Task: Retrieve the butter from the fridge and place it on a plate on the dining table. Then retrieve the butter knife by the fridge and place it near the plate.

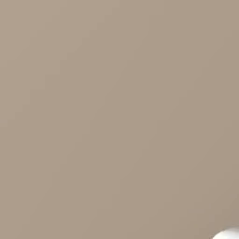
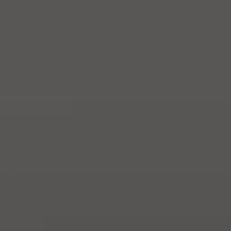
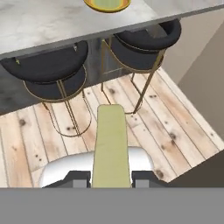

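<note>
A: Well, we see our pincer (image 3: 111, 178) clamped on the butter (image 3: 111, 144), above the wooden floor (image 3: 175, 131) short of the bench (image 3: 39, 26).
B: Two black stools (image 3: 48, 72) stand before its near edge; the plate (image 3: 107, 4) sits beyond them.

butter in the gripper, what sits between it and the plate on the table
In the hand view, between the held butter and the plate lie wooden floor, two black stools and the dining table edge.
</note>
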Tool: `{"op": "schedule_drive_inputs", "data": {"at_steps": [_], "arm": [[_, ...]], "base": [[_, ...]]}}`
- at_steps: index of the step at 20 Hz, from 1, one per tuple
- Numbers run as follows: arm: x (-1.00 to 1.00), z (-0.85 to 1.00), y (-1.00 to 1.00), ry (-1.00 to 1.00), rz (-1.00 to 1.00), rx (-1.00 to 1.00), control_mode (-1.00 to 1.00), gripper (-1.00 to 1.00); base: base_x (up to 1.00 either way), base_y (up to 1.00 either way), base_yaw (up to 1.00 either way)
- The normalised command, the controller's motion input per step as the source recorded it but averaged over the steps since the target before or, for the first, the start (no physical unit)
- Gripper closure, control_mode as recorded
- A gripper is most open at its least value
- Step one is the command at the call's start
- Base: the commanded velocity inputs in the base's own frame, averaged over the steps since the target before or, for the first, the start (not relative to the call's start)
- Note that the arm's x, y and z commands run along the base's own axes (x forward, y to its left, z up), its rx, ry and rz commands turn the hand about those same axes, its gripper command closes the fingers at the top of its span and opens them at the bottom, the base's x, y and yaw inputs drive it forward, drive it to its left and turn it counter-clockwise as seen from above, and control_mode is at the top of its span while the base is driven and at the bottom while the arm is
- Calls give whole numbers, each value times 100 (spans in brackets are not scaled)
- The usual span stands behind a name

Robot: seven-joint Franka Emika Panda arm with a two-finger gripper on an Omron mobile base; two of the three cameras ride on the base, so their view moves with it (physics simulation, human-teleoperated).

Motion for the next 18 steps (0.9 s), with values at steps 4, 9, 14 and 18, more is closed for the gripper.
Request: {"op": "schedule_drive_inputs", "data": {"at_steps": [4,9,14,18], "arm": [[0,0,0,0,0,0,100,100],[0,0,0,0,0,0,100,100],[0,0,0,0,0,0,100,100],[0,0,0,0,0,0,100,100]], "base": [[0,-100,45],[4,-100,24],[58,-56,30],[80,-37,21]]}}
